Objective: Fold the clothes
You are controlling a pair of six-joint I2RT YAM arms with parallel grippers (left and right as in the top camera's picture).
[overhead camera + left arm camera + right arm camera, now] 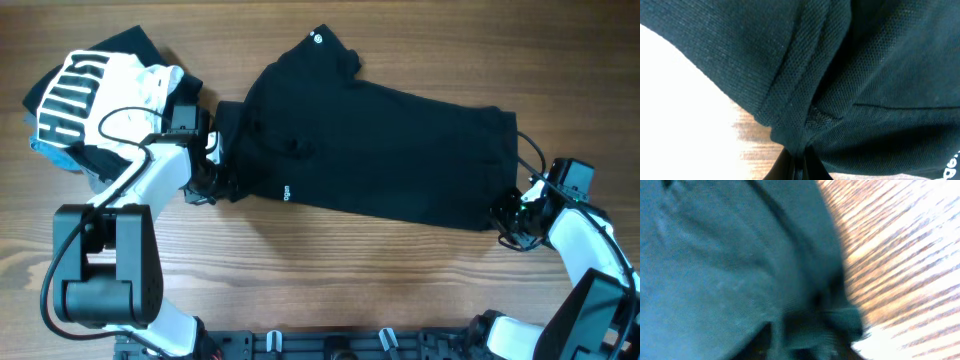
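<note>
The black T-shirt (pixel 370 140) lies stretched across the middle of the wooden table, with a tiny white round logo (pixel 318 39) at its far edge and a small white label mark (pixel 285 191) near its front edge. My left gripper (pixel 212 178) is shut on the shirt's left end; the left wrist view shows a bunched fold of black fabric (pixel 805 100) pinched between the fingers (pixel 796 165). My right gripper (pixel 510 222) is closing on the shirt's front right corner; the right wrist view is blurred, with cloth (pixel 740 265) filling it and gathered at the fingers (pixel 805 340).
A pile of other garments sits at the far left: a white one with bold black striped print (pixel 95 95) on top of dark and light-blue pieces. Bare wood table (pixel 350 270) lies in front of the shirt. A black cable (pixel 125 120) loops over the left arm.
</note>
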